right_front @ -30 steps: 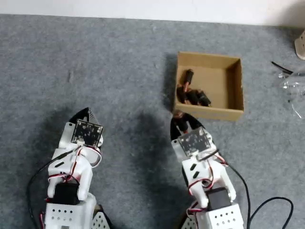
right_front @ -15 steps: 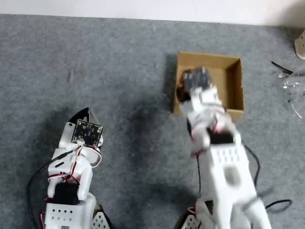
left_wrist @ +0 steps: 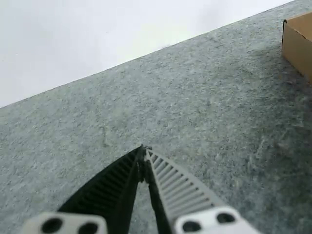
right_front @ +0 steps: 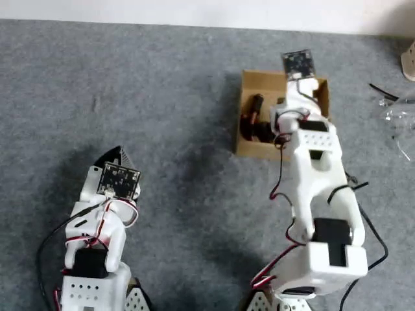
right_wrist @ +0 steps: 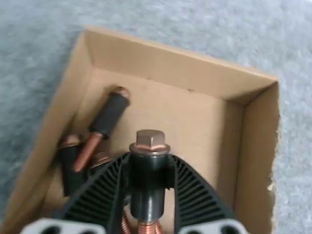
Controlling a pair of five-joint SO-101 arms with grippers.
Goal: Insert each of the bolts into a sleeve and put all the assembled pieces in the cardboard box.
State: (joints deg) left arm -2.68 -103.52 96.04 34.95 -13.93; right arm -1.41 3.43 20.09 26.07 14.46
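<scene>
Right claw (right_wrist: 148,163) is clamped on a black sleeve (right_wrist: 146,192), with the copper bolt (right_wrist: 151,140) head showing just past the fingertips, over the cardboard box (right_wrist: 185,66). Bare cardboard floor lies between it and the far wall. Other finished pieces (right_wrist: 108,117) crowd the box's 9 o'clock wall in the high view. The box sits at 1 o'clock on the counter (right_front: 168,97). Left claw (left_wrist: 144,163), tips pressed together on nothing, rests at 8 o'clock, with wide grey room between it and the box.

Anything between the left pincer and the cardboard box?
Nothing: bare grey carpet between the shut left pincer and the brown cardboard box, per the high view.
</scene>
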